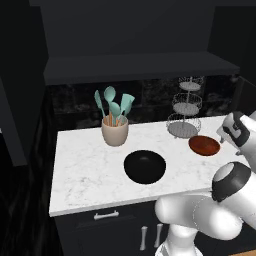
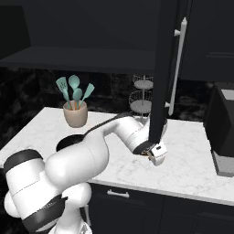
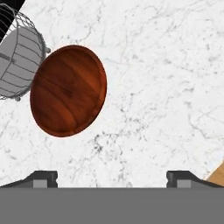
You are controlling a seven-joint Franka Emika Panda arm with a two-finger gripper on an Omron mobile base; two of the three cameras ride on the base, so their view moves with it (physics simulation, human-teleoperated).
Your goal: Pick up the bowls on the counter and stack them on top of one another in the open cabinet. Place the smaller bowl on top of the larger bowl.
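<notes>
Smaller bowl (image 3: 68, 91) below hovering, spread hand (image 3: 112, 177)

A glossy white robot arm (image 2: 87, 160) built of rounded segments, with black bands at its joints and a white hand edged in dark grey.

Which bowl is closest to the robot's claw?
The brown bowl. It sits by the wire stand, near the claw; the black bowl is farther off.
</notes>
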